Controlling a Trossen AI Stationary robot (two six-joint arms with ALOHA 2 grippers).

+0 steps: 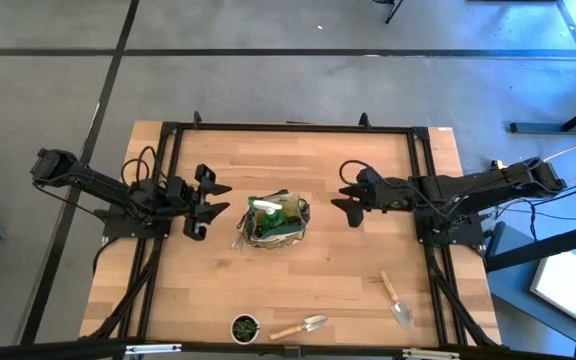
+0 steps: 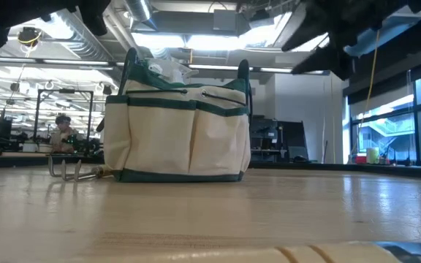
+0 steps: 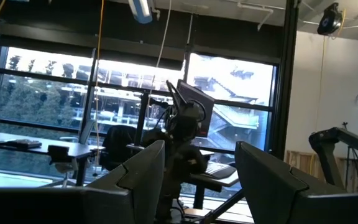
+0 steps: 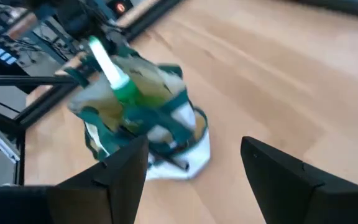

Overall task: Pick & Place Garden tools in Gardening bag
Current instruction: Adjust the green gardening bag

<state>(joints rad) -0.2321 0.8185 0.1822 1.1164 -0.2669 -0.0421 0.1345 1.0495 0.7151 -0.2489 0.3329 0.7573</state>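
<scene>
Both tools sit off the gardening bag [image 1: 278, 222], which I use as my landmark near the middle of the table [image 1: 368, 270]. My left tool [image 1: 206, 203] hovers just to the bag's left with its fingers apart and nothing between them; my right tool [image 1: 349, 198] hangs a little farther off on the bag's right, fingers [image 4: 284, 180] also spread and empty. I see the bag as a soft cream tote with green trim and side pockets, standing upright. A green spray bottle [image 4: 118, 79] with a white top pokes out of its mouth. A metal fork [image 2: 68, 169] lies on the table against the bag's left side. Well toward the front edge from the bag lie a wooden-handled trowel [image 1: 303, 326] beside a small potted plant [image 1: 245, 327], and a second trowel [image 1: 395, 298] off to the front right.
</scene>
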